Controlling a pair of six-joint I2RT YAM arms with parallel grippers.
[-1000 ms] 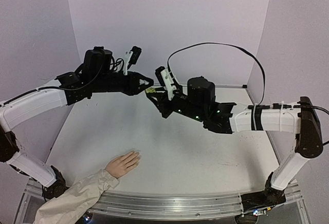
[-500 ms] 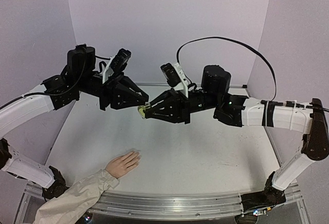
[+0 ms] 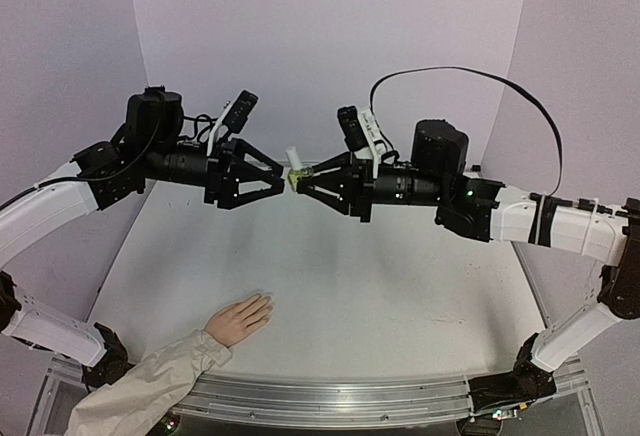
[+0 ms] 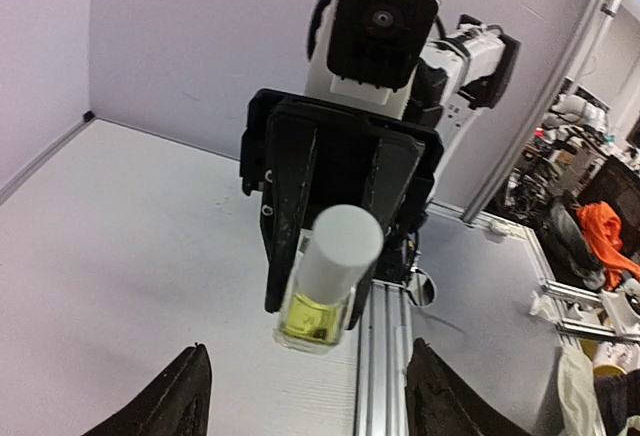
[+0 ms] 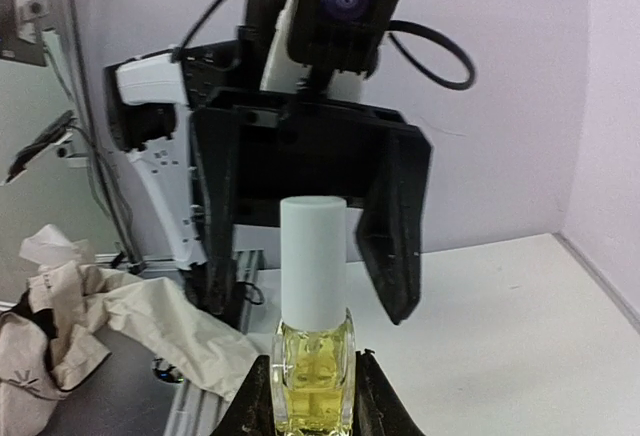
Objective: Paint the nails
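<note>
A small yellow-green bottle [image 3: 293,178] with a white cap [image 3: 291,155] is held in mid-air above the table. My right gripper [image 3: 298,178] is shut on its glass body [image 5: 313,376]. The cap [image 5: 313,261] points upward, and my left gripper [image 3: 283,175] stands open just in front of it without touching. In the left wrist view the bottle [image 4: 322,291] hangs ahead of my spread fingertips [image 4: 190,396]. The pale peach hand [image 3: 238,319] with a beige sleeve [image 3: 150,386] lies flat at the table's near left. Its nails [image 3: 268,302] are too small to make out.
An aluminium rail [image 3: 330,396] runs along the table's near edge. Purple walls close the left, back and right. A black cable [image 3: 460,74] loops above the right arm. Crumpled beige cloth [image 5: 70,326] shows low in the right wrist view.
My left jaws have opened wide. Both arms have levelled out and now meet tip to tip, and the right gripper has carried the bottle up and turned its cap upward.
</note>
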